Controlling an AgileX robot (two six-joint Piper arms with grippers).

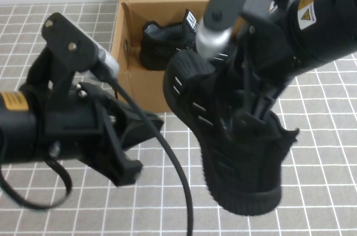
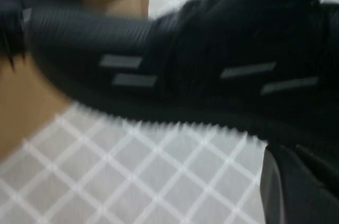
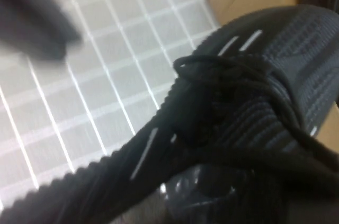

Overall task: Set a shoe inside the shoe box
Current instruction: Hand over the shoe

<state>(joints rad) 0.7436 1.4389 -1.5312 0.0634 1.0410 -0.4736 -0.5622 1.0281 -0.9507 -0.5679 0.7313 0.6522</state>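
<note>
Right gripper (image 1: 254, 110) pinches the shoe (image 1: 234, 141) at its laced top, fingers pressed together on it, holding it off the grid-patterned table (image 1: 323, 152) just in front of the shoe box (image 1: 134, 80). Shoe hangs tilted, one end close to the box's front wall, the other pointing away from the box. Twin sneaker (image 1: 167, 38) already sits inside the box, lid flap up behind it. Left gripper (image 1: 125, 172) hovers beside the box's front-left corner, fingers pressed together, holding nothing.

high view looks down; both wrist views closely share the shoe (image 1: 234, 141).
</note>
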